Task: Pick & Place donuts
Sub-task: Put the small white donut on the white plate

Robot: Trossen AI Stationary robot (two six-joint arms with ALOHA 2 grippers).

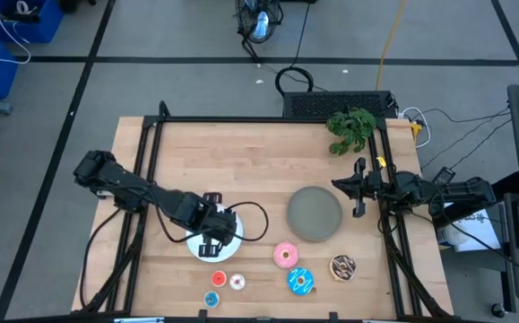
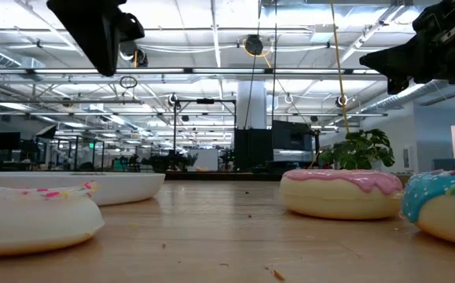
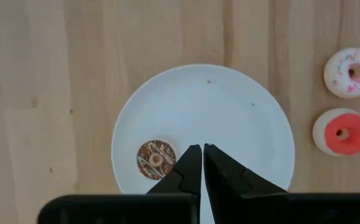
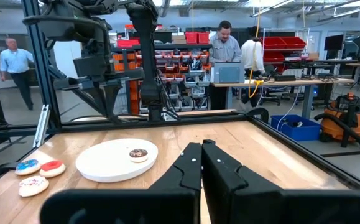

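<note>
White is the plate (image 3: 229, 118) your left pincer (image 3: 203, 163) hovers over, and on it lies one tiny brown donut (image 3: 156, 159), just beside the closed fingertips. The pincer's jaws are pressed together with nothing between them, so judge that donut delivered. Your right pincer (image 4: 201, 163) waits at the far right edge of the surface (image 1: 241, 152), beside the grey plate (image 1: 315, 213), jaws likewise closed on nothing.

By that count, one piece is placed and six are left. On the bare wood near the white plate you have the tiny red donut (image 1: 219, 276), the tiny white donut (image 1: 237, 282) and the tiny blue donut (image 1: 211, 299). Further right sit the pink donut (image 1: 285, 256), the blue sprinkled donut (image 1: 300, 281) and the brown drizzled donut (image 1: 342, 266), all apart from one another and just below the grey plate, which carries nothing.

You are early in the job; the three tiny ones look nearest your left arm, so expect to open up and go for one of them.
</note>
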